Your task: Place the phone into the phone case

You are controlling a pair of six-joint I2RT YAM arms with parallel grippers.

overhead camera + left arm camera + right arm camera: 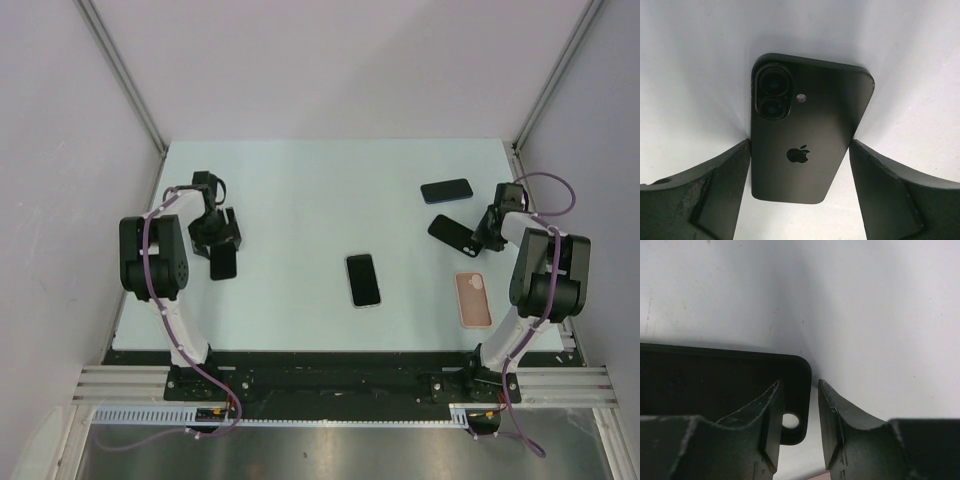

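A black phone lies back up on the table, camera end away from me, also in the top view. My left gripper is open, its fingers either side of the phone's lower half, low over it. A black phone case lies at the right. My right gripper is open and straddles the case's corner wall, one finger inside the case and one finger outside.
A phone with a light rim lies screen up mid-table. Another black phone or case lies at the far right. A pink case lies near the right arm's base. Grey walls enclose the table.
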